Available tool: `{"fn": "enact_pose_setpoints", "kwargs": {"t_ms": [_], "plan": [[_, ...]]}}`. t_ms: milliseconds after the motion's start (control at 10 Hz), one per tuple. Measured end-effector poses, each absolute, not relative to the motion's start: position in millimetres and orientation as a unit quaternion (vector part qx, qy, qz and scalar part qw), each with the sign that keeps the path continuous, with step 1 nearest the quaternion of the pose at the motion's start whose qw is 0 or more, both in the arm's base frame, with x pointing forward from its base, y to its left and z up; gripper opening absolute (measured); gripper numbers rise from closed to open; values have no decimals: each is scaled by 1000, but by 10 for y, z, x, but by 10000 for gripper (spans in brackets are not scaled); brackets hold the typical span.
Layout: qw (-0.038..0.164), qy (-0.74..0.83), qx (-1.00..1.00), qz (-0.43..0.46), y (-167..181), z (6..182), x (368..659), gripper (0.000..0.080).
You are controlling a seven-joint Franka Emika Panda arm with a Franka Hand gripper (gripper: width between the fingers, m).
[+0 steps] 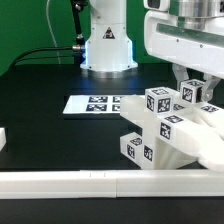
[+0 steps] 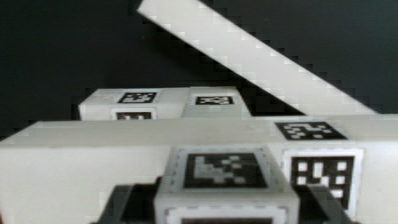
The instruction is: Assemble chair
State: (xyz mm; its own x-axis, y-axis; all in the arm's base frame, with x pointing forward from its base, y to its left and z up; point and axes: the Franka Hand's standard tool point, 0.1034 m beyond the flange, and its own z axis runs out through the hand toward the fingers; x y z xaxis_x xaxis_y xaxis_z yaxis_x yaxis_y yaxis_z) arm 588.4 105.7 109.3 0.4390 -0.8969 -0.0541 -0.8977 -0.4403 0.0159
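Running along the near edge of the exterior view, a long plain white rail [image 1: 90, 182] is lying across the black counter [image 1: 40, 85]. Behind it, toward the exterior view's right, the chair [image 1: 165, 130] is sitting as a cluster of chunky white tagged blocks and slabs, leaning against one another. Farther back, the marker board [image 1: 92, 103] is lying flat, just beside the cluster, with the arm's white base [image 1: 107, 45] standing beyond it. The hand [image 1: 190, 88] is hanging down over the cluster's top blocks, though whether it is clamping anything I cannot tell from here.

From the wrist view, the hand [image 2: 221, 195] is showing dark fingers [image 2: 121, 205] on either side of a small tagged white block [image 2: 221, 178] of the chair, apparently gripping it. Tagged white slabs [image 2: 107, 145] are lying just behind, and the rail [image 2: 267, 60] is slanting across beyond them.
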Motion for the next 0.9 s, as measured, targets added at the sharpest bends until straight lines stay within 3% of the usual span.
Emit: {"fn": "enact_pose_setpoints", "kwargs": {"t_ms": [200,300,400,500,600,900], "plan": [[8,528,-849,27,1057,1093,5884,279],[8,528,-849,27,1057,1093,5884,370],[10,527,-849,27,1055,1110,5892,370],[17,524,-851,24,1042,1185,5906,546],[21,521,-853,23,1026,1262,5887,630],[34,509,-860,27,1020,1526,5843,648]]}}
